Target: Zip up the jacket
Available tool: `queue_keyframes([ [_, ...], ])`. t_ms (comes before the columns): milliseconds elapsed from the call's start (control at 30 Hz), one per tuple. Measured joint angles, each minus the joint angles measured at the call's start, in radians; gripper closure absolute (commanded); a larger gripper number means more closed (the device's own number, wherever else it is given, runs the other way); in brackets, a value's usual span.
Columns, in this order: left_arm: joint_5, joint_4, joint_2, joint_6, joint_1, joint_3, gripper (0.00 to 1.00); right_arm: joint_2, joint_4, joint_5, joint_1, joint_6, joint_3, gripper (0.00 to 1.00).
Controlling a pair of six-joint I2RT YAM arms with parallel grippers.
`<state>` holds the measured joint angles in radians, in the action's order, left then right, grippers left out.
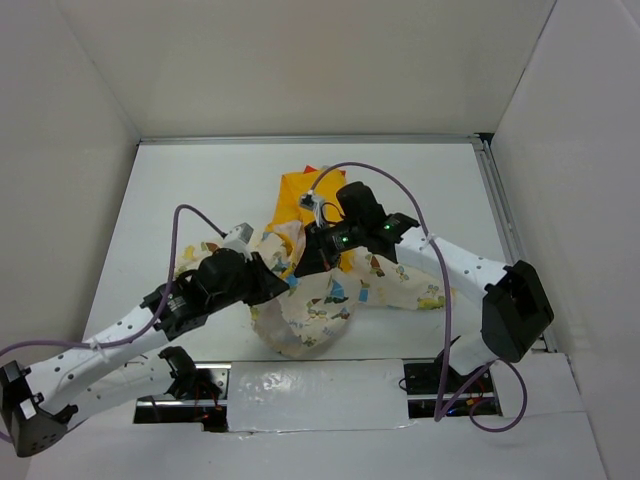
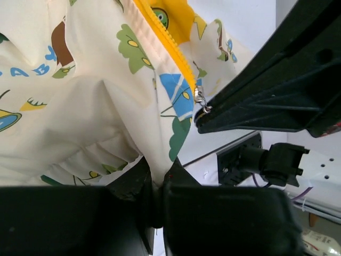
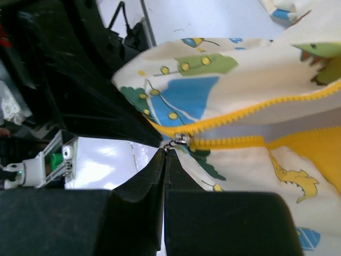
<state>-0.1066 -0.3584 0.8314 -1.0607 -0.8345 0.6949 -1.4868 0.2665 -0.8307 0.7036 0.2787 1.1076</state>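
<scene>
The jacket (image 1: 322, 300), cream with cartoon prints, lies bunched in the middle of the table, its yellow-orange hood (image 1: 298, 195) toward the back. My left gripper (image 2: 157, 178) is shut on a fold of cream fabric at the jacket's lower front edge (image 2: 160, 154), just below the yellow zipper (image 2: 165, 42). My right gripper (image 3: 166, 151) is shut on the small metal zipper pull (image 3: 171, 144), which hangs from the slider (image 3: 183, 140) where the two yellow tooth rows (image 3: 250, 125) meet. In the top view both grippers (image 1: 283, 282) (image 1: 308, 262) sit close together over the jacket's front.
White walls enclose the table on three sides. A metal rail (image 1: 500, 220) runs along the right edge. Purple cables (image 1: 180, 240) loop over both arms. Mounting plates (image 1: 210, 385) lie at the near edge, by the arm bases.
</scene>
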Motion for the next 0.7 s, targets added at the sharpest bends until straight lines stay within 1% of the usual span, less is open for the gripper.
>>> queue_keyframes([
  [67, -0.012, -0.001, -0.018, 0.008, 0.000, 0.000, 1.00, 0.000, 0.013, 0.031, 0.001, -0.014, 0.003, 1.00],
  [133, -0.021, -0.021, -0.043, 0.004, 0.000, 0.002, 1.00, 0.000, 0.063, 0.090, 0.001, -0.047, 0.022, 1.00],
  [267, -0.023, -0.080, -0.098, -0.034, -0.002, 0.009, 1.00, -0.002, 0.169, 0.214, 0.032, -0.111, 0.110, 1.00],
  [400, -0.005, -0.172, -0.215, -0.072, -0.002, -0.002, 1.00, -0.039, 0.251, 0.378, 0.039, -0.154, 0.192, 1.00],
  [533, 0.054, -0.203, -0.285, -0.072, -0.002, -0.059, 1.00, -0.131, 0.313, 0.514, 0.043, -0.163, 0.248, 1.00],
  [700, 0.120, -0.219, -0.259, -0.073, 0.000, -0.113, 1.00, -0.299, 0.372, 0.688, 0.053, -0.153, 0.338, 1.00],
])
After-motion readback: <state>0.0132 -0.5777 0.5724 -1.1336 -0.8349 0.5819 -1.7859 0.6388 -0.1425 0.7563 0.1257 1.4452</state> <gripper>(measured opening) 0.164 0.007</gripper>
